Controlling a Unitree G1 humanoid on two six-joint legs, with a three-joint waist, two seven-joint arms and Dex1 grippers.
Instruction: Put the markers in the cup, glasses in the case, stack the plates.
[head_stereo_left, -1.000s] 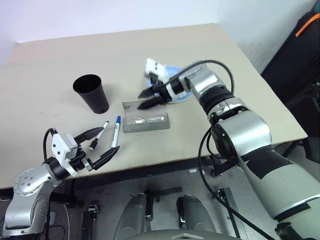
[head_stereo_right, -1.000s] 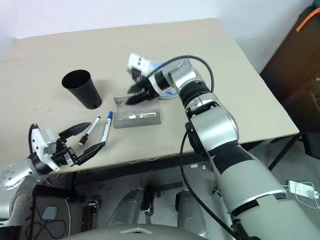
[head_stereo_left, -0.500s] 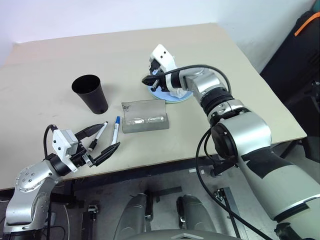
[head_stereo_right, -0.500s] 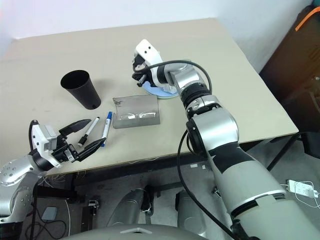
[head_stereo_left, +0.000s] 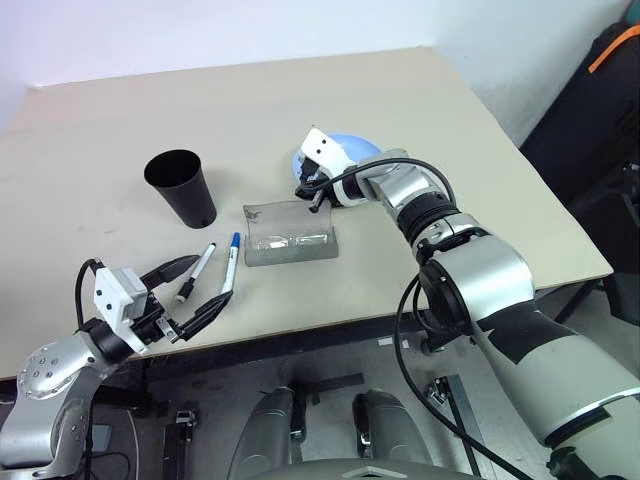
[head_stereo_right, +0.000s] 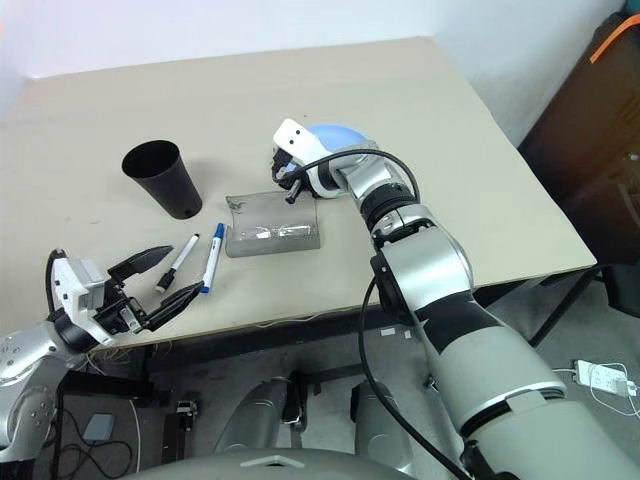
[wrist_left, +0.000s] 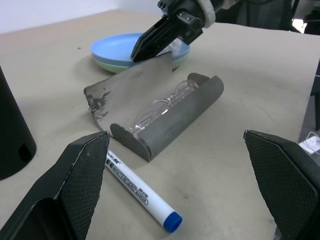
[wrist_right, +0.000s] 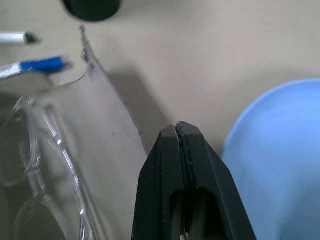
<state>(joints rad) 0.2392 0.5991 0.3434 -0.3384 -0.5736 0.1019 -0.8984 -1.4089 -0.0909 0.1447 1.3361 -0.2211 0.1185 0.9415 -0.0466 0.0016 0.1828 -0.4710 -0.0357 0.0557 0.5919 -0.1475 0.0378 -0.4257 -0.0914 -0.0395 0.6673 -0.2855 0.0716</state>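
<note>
Left wrist view: case (wrist_left: 165, 117) lid at right jaws (shut).

Counter (head_stereo_left: 120, 120): cup (head_stereo_left: 183, 187) standing left of centre frame. Case (head_stereo_left: 290, 232) at centre, lid raised, glasses (head_stereo_left: 292, 241) lying in it. Two markers (head_stereo_left: 218, 264) side by side just left of the case, below the cup. Stacked plates (head_stereo_left: 345, 150) just above-right of the case.

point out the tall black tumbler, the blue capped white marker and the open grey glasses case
tall black tumbler (head_stereo_left: 184, 190), left eye view, outer wall
blue capped white marker (head_stereo_left: 230, 266), left eye view, white barrel
open grey glasses case (wrist_left: 172, 124), left wrist view, front shell
</note>
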